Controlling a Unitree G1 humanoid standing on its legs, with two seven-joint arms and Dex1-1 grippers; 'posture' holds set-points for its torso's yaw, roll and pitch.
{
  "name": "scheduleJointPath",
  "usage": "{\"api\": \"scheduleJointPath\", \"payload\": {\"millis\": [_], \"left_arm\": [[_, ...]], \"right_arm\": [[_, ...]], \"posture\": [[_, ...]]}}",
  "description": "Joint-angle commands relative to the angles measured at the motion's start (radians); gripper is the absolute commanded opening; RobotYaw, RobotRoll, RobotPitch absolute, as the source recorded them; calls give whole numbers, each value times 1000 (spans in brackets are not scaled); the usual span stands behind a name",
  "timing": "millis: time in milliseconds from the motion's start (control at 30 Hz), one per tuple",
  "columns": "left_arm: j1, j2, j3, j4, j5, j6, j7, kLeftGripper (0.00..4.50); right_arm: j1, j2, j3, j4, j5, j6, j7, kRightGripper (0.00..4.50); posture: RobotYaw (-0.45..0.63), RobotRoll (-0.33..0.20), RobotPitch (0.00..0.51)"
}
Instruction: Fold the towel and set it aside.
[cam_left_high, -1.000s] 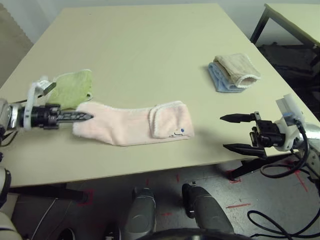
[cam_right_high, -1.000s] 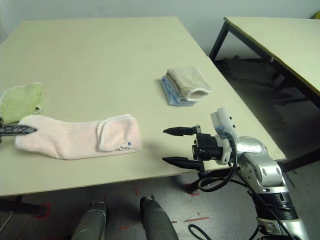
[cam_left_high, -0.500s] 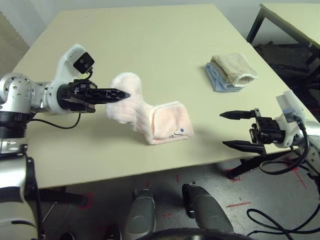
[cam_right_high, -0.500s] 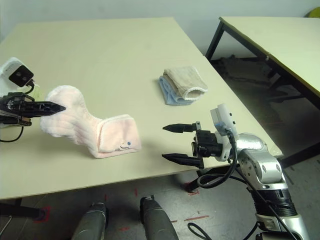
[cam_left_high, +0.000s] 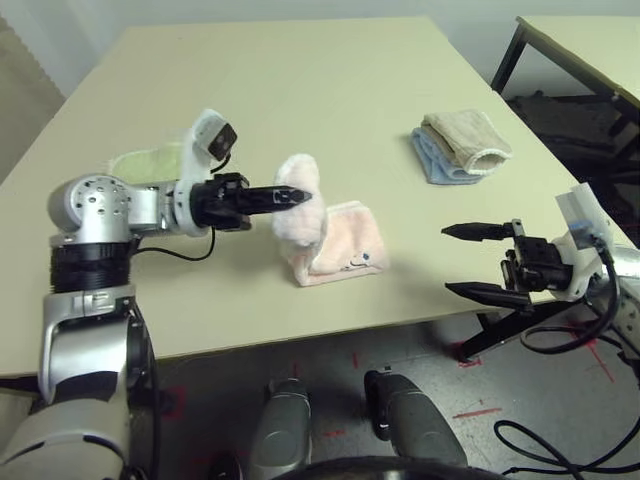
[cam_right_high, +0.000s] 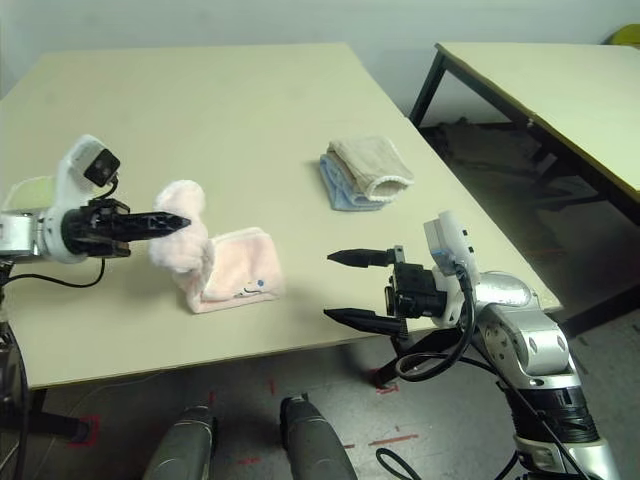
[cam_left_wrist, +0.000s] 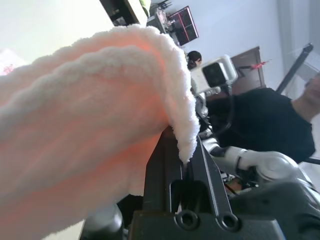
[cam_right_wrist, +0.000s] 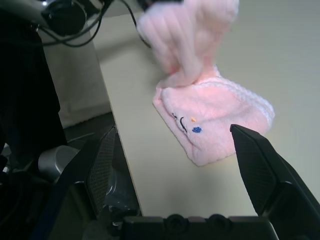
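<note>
The pale pink towel (cam_left_high: 335, 245) lies near the middle of the table (cam_left_high: 300, 80), its right end folded over with the small dark logo and blue dot facing up. My left gripper (cam_left_high: 300, 196) is shut on the towel's other end and holds it raised, bunched above the folded part. In the left wrist view the pink terry (cam_left_wrist: 75, 125) drapes over the closed fingers (cam_left_wrist: 197, 170). My right gripper (cam_left_high: 465, 260) hangs open over the table's front right part, well to the right of the towel (cam_right_wrist: 215, 115), with nothing between its fingers (cam_right_wrist: 262, 165).
A small light-green cloth (cam_left_high: 145, 163) lies behind my left forearm. Folded beige and blue cloths (cam_left_high: 462, 145) sit at the right of the table. A second table (cam_left_high: 590, 40) stands at far right. A person in black (cam_left_wrist: 260, 120) appears in the left wrist view.
My left gripper has lifted the towel's left end and carried it right, from flat on the table to above the folded right part. The right gripper has stayed still and open.
</note>
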Motion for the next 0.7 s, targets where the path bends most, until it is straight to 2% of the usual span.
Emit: {"api": "scheduleJointPath", "payload": {"millis": [33, 233, 467, 700], "left_arm": [[11, -52, -14, -29, 24, -14, 77, 26], [-14, -181, 8, -4, 46, -64, 195, 26], [-23, -264, 16, 18, 55, -105, 273, 26], [-13, -329, 16, -4, 35, -76, 314, 26]], "right_arm": [[7, 5, -6, -29, 8, 9, -7, 4500], [15, 13, -3, -41, 9, 12, -13, 4500], [21, 15, -3, -45, 6, 13, -11, 4500], [26, 14, 0, -45, 2, 8, -4, 4500]], "posture": [[-49, 0, 146], [-52, 0, 149], [-56, 0, 146], [-53, 0, 144]]}}
